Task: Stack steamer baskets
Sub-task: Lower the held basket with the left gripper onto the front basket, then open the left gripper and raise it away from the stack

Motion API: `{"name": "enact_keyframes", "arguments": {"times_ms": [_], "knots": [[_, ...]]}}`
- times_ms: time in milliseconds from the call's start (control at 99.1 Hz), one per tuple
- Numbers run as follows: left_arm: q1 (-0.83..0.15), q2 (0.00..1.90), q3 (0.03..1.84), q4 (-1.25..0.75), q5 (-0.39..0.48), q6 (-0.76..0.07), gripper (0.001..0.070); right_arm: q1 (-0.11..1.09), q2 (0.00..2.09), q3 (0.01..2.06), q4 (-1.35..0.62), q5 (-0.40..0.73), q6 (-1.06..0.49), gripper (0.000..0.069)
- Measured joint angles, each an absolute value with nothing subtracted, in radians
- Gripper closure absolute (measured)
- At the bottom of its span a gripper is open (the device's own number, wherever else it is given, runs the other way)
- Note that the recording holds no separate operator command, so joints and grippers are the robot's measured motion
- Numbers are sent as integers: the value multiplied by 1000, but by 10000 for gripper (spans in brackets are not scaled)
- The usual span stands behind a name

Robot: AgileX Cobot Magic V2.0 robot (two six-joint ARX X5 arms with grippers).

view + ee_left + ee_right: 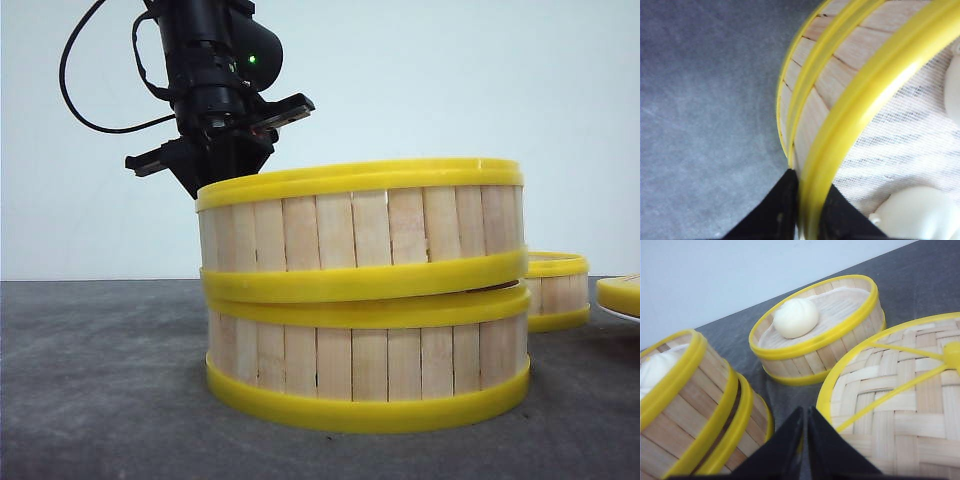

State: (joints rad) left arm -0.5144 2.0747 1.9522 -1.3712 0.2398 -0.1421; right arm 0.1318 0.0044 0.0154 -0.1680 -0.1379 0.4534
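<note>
Grey table (100, 380): third basket (815, 325) and lid (900, 390) flank stacked baskets (365, 300).

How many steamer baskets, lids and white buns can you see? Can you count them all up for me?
Steamer baskets: 3, the top basket on the bottom basket, and the single basket.
Lids: 1, the woven lid.
Buns: at least 3, one bun in the single basket, two in the top basket.
Total: 7.
</note>
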Motion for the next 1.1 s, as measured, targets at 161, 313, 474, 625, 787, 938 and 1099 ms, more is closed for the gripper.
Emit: {"name": "enact_keyframes", "arguments": {"times_ms": [161,313,474,625,787,938,1099], "knots": [[-515,2075,1952,-1366,242,-147,692,132,4,15,-168,-136,453,680],[-515,2075,1952,-1366,241,-147,692,132,4,15,-168,-136,454,680],[-514,2075,1952,-1364,267,-148,625,132,4,15,-168,-136,454,680],[-514,2075,1953,-1374,287,-149,401,132,4,15,-168,-136,454,680],[-505,2075,1967,-1396,287,-150,353,132,4,15,-168,-136,453,680],[-494,2080,2070,-1415,287,-149,233,132,4,15,-168,-136,453,680],[-485,2082,2296,-1416,287,-149,117,132,4,15,-168,-131,453,680]]}}
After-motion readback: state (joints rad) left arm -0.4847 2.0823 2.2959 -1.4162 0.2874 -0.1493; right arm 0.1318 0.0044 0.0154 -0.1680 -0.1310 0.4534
